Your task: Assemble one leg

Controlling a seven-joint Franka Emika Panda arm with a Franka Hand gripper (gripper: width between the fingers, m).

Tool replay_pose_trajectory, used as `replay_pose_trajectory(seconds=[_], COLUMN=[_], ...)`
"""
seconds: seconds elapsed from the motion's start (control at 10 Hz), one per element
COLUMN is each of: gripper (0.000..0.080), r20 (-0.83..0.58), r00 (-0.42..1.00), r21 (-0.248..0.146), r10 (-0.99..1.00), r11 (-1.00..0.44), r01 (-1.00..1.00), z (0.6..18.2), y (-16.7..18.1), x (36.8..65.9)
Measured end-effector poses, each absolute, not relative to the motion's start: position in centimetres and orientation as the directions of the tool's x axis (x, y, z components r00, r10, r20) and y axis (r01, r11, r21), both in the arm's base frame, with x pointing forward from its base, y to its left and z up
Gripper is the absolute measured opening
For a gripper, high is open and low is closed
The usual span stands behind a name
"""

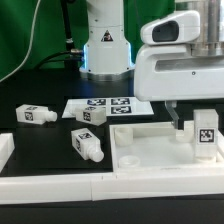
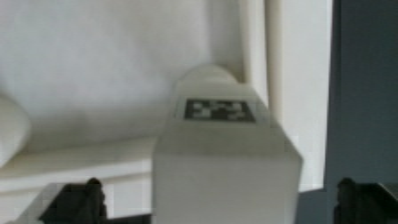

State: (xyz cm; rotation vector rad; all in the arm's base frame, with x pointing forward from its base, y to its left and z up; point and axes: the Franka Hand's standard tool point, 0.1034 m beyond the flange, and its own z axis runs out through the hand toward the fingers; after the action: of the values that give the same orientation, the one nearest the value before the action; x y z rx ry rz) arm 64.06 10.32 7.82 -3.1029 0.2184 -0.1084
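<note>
Since the white tagged leg [image 2: 222, 150] stands upright between my gripper's [image 2: 217, 203] spread fingertips [image 2: 75, 200], not yet clamped, over the white tabletop panel [image 1: 140, 150], I judge it light, rigid and smooth; I'd grip its flat sides.

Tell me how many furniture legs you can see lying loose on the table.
3 loose: one leg at the exterior view's left, one at the tag sheet, another leg nearer the white tabletop part. A fourth leg stands under the gripper. Others may be hidden.
</note>
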Motion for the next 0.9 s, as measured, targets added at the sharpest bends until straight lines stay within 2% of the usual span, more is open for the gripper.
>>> replay_pose_trajectory(seconds=[0.1, 0.2, 0.3, 0.4, 0.5, 0.8, 0.9], gripper=[0.0603, 0.0603, 0.0419, 0.0419, 0.0285, 0.0285, 0.0285], r20=[0.070, 0.069, 0.069, 0.065, 0.062, 0.050, 0.041], r00=[0.986, 0.983, 0.982, 0.964, 0.942, 0.848, 0.763], r21=[-0.034, -0.035, -0.036, -0.042, -0.047, -0.059, -0.065], r10=[-0.154, -0.172, -0.176, -0.257, -0.331, -0.528, -0.645], r11=[-0.988, -0.985, -0.984, -0.966, -0.943, -0.849, -0.764], r01=[-0.152, -0.170, -0.174, -0.255, -0.328, -0.525, -0.642], z=[7.86, 7.86, 7.85, 7.85, 7.83, 7.78, 7.74], y=[10.26, 10.25, 10.25, 10.26, 10.25, 10.26, 10.32], x=[64.13, 64.12, 64.12, 64.12, 64.11, 64.09, 64.09])
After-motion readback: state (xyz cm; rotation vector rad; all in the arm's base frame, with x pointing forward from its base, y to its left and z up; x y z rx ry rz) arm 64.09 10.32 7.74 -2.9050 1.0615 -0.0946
